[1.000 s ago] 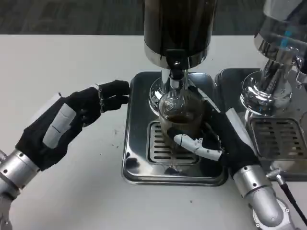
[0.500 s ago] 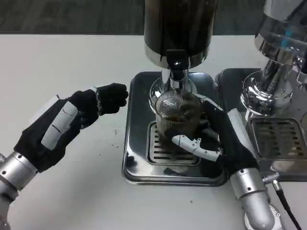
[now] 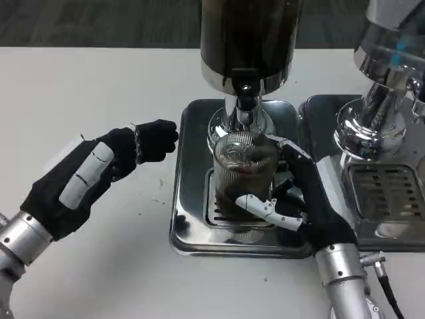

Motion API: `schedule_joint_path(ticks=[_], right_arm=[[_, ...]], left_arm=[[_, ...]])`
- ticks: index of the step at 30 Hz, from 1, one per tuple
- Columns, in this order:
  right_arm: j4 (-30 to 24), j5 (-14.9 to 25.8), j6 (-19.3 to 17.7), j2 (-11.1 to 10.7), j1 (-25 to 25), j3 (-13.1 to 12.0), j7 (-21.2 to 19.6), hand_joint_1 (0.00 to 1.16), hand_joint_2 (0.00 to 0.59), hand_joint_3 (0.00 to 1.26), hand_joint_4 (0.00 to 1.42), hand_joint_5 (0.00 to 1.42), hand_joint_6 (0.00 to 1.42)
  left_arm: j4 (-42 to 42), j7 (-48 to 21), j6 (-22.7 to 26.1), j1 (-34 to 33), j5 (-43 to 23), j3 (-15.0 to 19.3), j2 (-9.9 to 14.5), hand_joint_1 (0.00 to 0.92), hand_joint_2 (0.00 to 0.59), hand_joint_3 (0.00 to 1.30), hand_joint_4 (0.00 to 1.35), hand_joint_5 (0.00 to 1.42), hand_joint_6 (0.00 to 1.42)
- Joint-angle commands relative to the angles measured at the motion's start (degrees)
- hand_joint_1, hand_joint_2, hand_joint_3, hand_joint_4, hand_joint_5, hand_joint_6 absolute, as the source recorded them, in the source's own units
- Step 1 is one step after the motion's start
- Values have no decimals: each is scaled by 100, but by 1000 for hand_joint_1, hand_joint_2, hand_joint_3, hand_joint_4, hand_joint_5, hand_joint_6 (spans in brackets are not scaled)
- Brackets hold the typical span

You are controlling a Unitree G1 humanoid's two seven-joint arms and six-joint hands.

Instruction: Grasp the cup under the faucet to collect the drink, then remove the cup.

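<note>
Under the faucet (image 3: 246,106), above the drip tray (image 3: 192,229), the right hand (image 3: 302,199) grips the ribbed cup (image 3: 242,176); the left hand (image 3: 109,166) hovers over the bench (image 3: 86,86), fingers curled on nothing.

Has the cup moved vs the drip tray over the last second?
Yes. The cup, held by the right robot hand, now sits lower in frame, toward the drip tray's front edge, covering more of the grate and standing further from the faucet.

White table (image 3: 99,73), dark carpeted floor (image 3: 99,23)
</note>
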Motion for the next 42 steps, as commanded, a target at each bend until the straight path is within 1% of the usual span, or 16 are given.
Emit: schedule_joint_path(ticks=[1, 14, 19, 25, 33, 38, 42], right_arm=[[-11, -94, -111, -16, 159, -20, -295, 704, 217, 454, 574, 679, 984], [-339, -251, -317, -53, 402, -93, -835, 680, 221, 529, 644, 759, 1088], [-673, -307, -361, -97, 605, -157, -979, 690, 226, 550, 667, 779, 1120], [-1045, -296, -301, -132, 808, -235, -946, 692, 226, 569, 681, 804, 1149], [-1167, -294, -301, -140, 903, -288, -948, 693, 226, 588, 698, 823, 1172], [-1424, -375, -336, -156, 1003, -322, -1025, 725, 219, 601, 699, 845, 1193], [-1693, -386, -353, -182, 1125, -376, -1009, 781, 192, 585, 672, 845, 1199]], left_arm=[[59, 19, -88, 18, 44, 11, 21, 0, 198, 295, 237, 227, 206], [143, 29, -128, -37, 68, -15, -24, 0, 203, 295, 238, 228, 208], [180, 5, -186, -60, 88, -49, -33, 0, 206, 283, 229, 218, 207], [238, -6, -217, -121, 105, -93, -75, 0, 206, 282, 228, 217, 207], [344, 17, -299, -192, 139, -105, -82, 0, 210, 273, 228, 217, 219], [327, 34, -527, -194, 283, -151, -44, 0, 210, 271, 215, 217, 210], [321, 87, -705, -202, 397, -190, -11, 0, 210, 264, 205, 204, 208]])
